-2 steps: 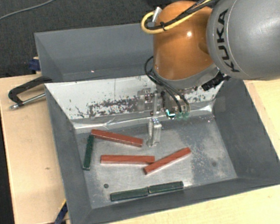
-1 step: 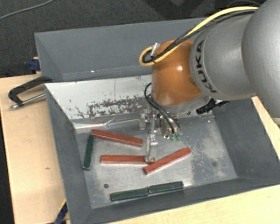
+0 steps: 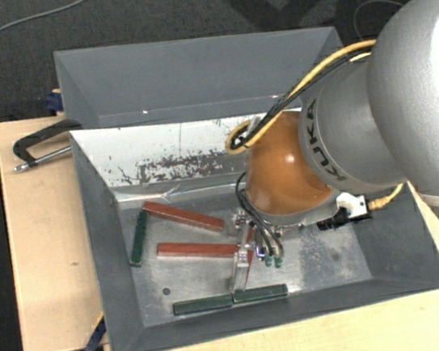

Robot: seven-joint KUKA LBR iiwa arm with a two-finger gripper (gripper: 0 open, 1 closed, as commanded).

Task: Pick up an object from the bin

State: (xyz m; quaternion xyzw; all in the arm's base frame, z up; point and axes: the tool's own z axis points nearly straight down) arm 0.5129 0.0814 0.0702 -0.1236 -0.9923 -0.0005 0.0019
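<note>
My gripper [image 3: 248, 258] hangs low in the middle of the bin, under the orange cover, its metal fingers pointing down beside the right end of the lower red-brown bar [image 3: 198, 251]. That bar lies flat, running left to right. A second red-brown bar [image 3: 183, 216] lies just behind it, slanting up to the left. Two dark green bars lie end to end along the front wall, the right one [image 3: 260, 293] straight below the fingers and the left one [image 3: 202, 304] beside it. Whether anything sits between the fingers is hidden.
Another dark green bar [image 3: 138, 240] leans along the bin's left wall. The arm and its orange cover hide the right back part of the bin floor. Bare floor shows at the right front.
</note>
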